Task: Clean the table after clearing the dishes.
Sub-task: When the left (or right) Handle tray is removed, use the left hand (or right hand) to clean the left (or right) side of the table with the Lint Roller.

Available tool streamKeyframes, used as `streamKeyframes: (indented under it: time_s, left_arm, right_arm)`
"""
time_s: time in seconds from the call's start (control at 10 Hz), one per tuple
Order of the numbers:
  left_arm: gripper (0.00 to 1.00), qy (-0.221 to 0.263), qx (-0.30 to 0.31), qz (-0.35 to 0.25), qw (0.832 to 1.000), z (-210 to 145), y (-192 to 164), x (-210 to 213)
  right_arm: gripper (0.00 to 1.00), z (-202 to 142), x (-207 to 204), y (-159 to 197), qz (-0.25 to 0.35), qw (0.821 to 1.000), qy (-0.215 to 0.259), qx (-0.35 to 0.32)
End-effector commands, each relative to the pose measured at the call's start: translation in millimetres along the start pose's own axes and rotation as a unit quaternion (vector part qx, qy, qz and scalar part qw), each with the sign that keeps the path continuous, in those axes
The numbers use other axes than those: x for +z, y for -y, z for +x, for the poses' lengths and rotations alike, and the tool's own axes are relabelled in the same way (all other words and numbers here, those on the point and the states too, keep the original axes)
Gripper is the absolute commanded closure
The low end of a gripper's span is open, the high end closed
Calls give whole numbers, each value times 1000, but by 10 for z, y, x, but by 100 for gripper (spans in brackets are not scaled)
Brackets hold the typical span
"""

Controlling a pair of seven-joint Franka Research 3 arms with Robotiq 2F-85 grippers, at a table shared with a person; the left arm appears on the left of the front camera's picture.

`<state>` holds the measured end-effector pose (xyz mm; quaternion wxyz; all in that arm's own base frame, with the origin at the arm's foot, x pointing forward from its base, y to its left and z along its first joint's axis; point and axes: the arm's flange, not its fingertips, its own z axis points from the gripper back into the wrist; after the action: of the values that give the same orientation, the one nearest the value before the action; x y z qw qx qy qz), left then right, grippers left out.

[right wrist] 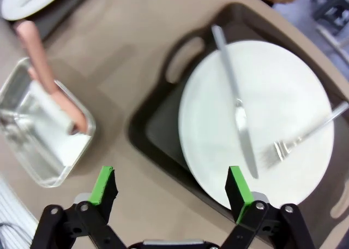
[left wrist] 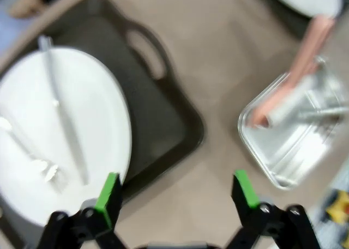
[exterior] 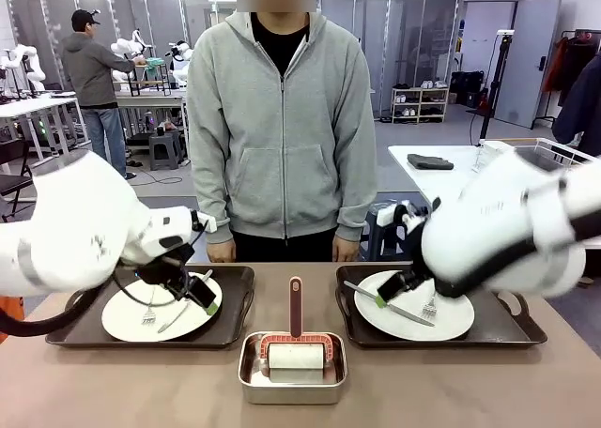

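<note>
**Dishes on desk, both jaws wide and empty**

- Desk (exterior: 84, 390): light-brown top. Two dark brown trays sit on its far half, one left, one right, well apart.
- Left tray (exterior: 235, 323): holds the left plate (exterior: 122, 323), white, with left fork (exterior: 148, 315) and left knife (exterior: 174, 321) lying on it.
- Right tray (exterior: 507, 329): holds the right plate (exterior: 455, 317), with right knife (exterior: 404, 313) lying diagonally and right fork (exterior: 430, 306) beside it.
- Steel pan (exterior: 246, 379): near centre of the desk, between the trays. In it lies a white roller (exterior: 295, 356), its pink handle (exterior: 295, 301) pointing far.
- Left jaws: wide apart, nothing between them, above the right side of the left plate. In the left wrist view one of the green pads (left wrist: 109, 191) sits over the plate rim, the other over bare desk.
- Right jaws: wide apart, nothing held, above the left rim of the right plate. In the right wrist view bare desk and the tray's edge lie between them.
- Person (exterior: 282, 128): grey hoodie, standing at the far edge of the desk, hands down.
</note>
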<state>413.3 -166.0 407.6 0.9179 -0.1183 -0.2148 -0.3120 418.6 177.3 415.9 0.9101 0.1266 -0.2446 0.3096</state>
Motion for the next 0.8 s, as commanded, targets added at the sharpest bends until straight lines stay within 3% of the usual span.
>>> streamKeyframes:
  time_s: [0.0, 0.1, 0.3, 0.4, 0.5, 0.7]
  left_arm:
    - [0, -16, 44, -122, 991, 35, -489, 296]
    - [0, -6, 73, -184, 980, 33, -642, 351]
    - [0, 62, 141, -354, 922, -51, -966, 422]
    - [0, 97, 165, -407, 893, -177, -1184, 453]
    - [0, 124, 210, -444, 862, -357, -1430, 496]
    - [0, 173, 253, -458, 835, -799, -1763, 657]
  right_arm:
    - [0, 165, 156, 449, 115, 993, -9, -38]
    - [0, 193, 182, 563, 180, 981, -7, -73]
    - [0, 129, 206, 826, 308, 939, 22, -150]
    - [0, 55, 221, 944, 345, 921, 35, -179]
    - [0, -61, 243, 1068, 386, 897, 51, -211]
    - [0, -456, 333, 1411, 414, 862, 70, -285]
